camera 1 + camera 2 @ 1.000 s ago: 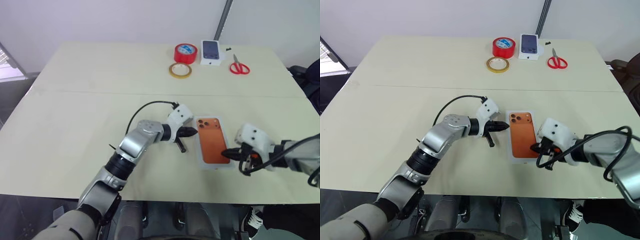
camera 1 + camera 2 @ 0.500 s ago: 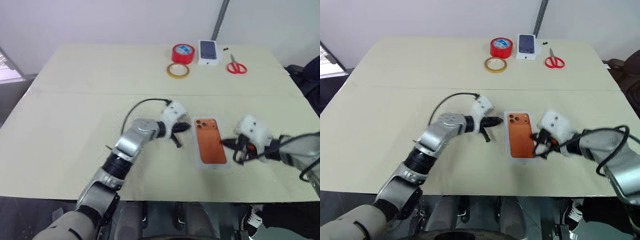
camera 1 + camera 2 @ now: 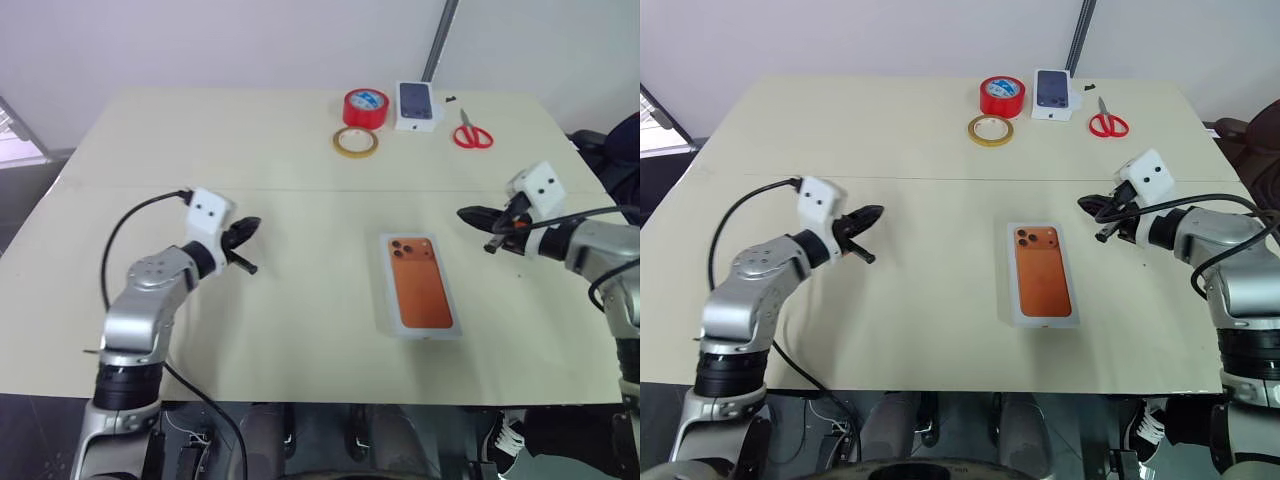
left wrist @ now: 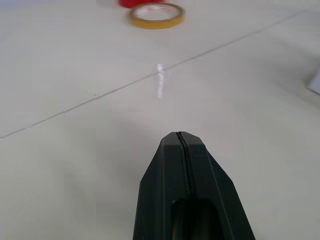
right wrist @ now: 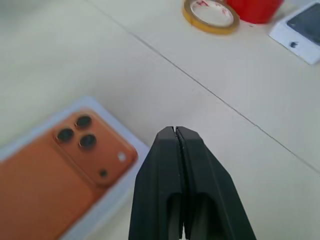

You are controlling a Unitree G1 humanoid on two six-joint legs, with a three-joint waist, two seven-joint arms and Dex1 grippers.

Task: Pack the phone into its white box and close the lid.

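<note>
The lid (image 3: pixel 421 286) lies flat at the middle of the table with its printed orange phone facing up, and it covers the white box beneath it. The phone itself is hidden. My left gripper (image 3: pixel 250 228) hovers shut and empty well to the left of the lid, pointing toward it. My right gripper (image 3: pixel 465 213) is also shut and empty, raised to the right of the lid and a little behind it. In the right wrist view the lid (image 5: pixel 55 165) lies to the left of the closed fingertips (image 5: pixel 175 131).
At the table's far edge sit a red tape roll (image 3: pixel 367 106), a yellow tape ring (image 3: pixel 357 141), a small white box picturing a dark phone (image 3: pixel 419 104) and red scissors (image 3: pixel 471 133). A seam (image 3: pixel 300 188) crosses the tabletop.
Both grippers have drawn away from the lid. The left one swung far to the left and the right one rose out to the right. The lid has stayed in place.
</note>
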